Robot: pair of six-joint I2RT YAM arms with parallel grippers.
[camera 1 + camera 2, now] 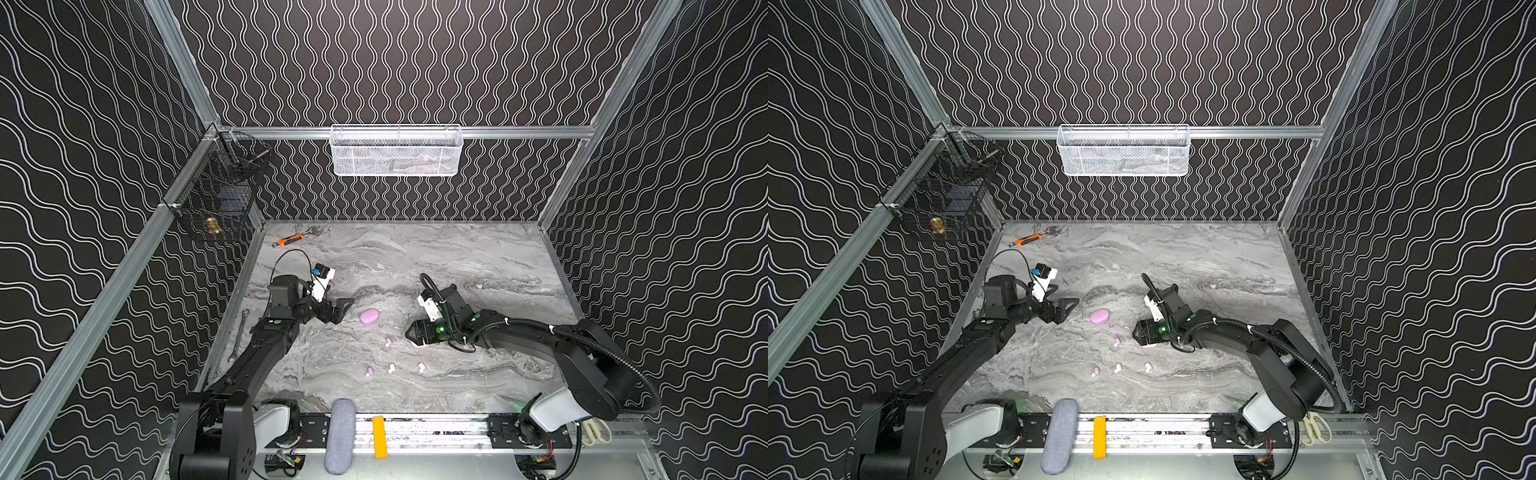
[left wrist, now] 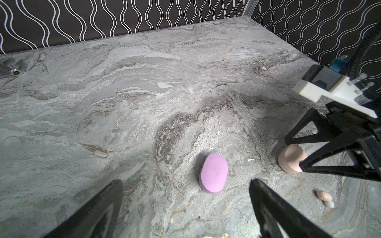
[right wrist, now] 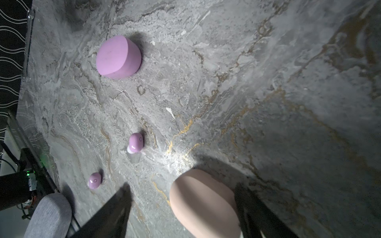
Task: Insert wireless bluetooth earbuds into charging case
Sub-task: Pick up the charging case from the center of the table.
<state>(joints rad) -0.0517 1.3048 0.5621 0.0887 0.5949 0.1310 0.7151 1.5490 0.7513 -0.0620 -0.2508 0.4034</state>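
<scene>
We see four earbuds point(image 1: 391, 368) loose at the worktop point(image 1: 478, 374) front, uncased. Right end effector point(image 3: 183, 187) straddles cream case point(image 3: 204, 206), jaws wide, one side apart; we'd centre, then close flat. Left end effector point(image 1: 344, 310) is wide beside closed lilac case point(image 1: 369, 316). Beyond: open room, wrench point(image 1: 295, 239) in far corner.

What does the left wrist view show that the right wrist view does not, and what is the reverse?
Only the left wrist view: the right tool seen from outside, its fingers on either side of the cream case, and a wrench head.
Only the right wrist view: a second lilac earbud and the grey pouch.
Both: the lilac case, the cream case and one earbud.
</scene>
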